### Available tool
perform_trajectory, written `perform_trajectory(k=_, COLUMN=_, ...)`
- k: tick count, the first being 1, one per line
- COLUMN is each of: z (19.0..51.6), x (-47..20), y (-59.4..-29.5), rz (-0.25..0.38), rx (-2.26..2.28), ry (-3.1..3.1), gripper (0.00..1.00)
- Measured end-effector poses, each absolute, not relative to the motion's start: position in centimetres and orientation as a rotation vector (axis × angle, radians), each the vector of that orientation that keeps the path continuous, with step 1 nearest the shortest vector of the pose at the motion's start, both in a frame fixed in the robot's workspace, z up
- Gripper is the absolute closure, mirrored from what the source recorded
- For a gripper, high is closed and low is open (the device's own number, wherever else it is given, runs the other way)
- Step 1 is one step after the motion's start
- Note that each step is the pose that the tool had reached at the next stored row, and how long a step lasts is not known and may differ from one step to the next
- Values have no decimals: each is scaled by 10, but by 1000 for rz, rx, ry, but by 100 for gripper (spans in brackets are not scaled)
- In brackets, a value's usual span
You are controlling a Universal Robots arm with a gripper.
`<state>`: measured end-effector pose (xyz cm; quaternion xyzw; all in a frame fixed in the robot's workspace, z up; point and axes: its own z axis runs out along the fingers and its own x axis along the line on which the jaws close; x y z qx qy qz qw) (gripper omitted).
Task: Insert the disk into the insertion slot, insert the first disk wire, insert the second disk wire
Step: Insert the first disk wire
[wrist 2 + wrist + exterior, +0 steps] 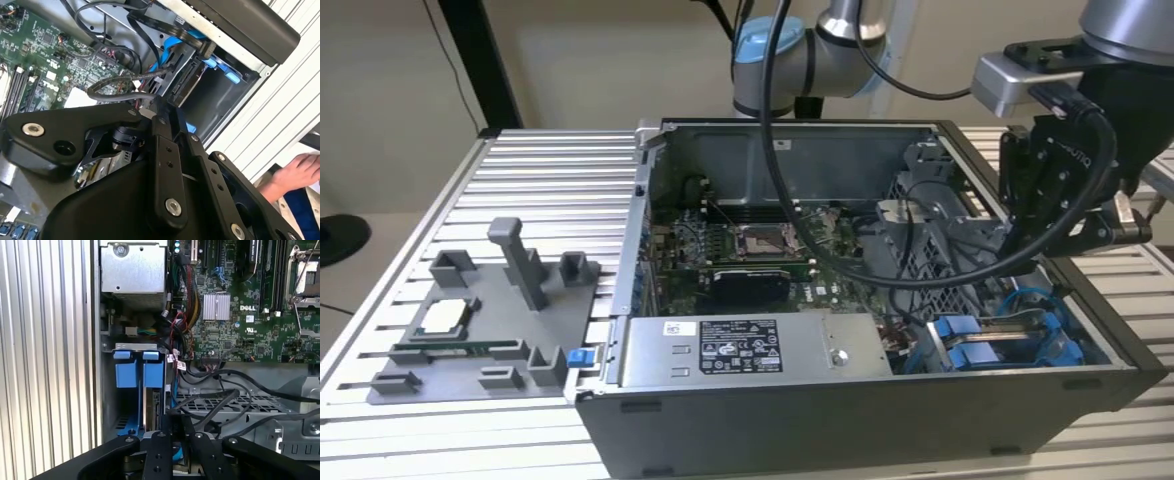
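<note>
While the grey tray (454,340) lies at the exterior view's left on the ribbed table (547,170), the open computer case (854,410) takes the middle. A labelled power box (734,350) runs along its near wall, with the green circuit board (761,250) behind it. Further toward the exterior view's right is the slot (994,345), a metal bay with blue fittings. The disk (150,407) looks already seated there, standing on edge. Its long axis runs from the blue tabs (139,372) at the bay mouth back toward the arm.

The gripper (1027,262) hangs furthest right, at about the height of the case's top rim. It points down over the disk's rear end, among black cables (215,400) and beside a blue wire (1027,297). I cannot tell whether it is clamped on a wire or closed on nothing. By my judgement the disk's rear edge lies just ahead of the gripper, so the work stands at the wiring rather than the seating.
</note>
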<state>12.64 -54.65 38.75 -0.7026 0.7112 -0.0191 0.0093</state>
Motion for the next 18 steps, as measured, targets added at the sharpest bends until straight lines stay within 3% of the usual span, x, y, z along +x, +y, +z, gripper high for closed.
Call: perform_trajectory(k=18, z=387, x=127, y=-564, rz=-52, rx=-2198, ry=2225, gripper=100)
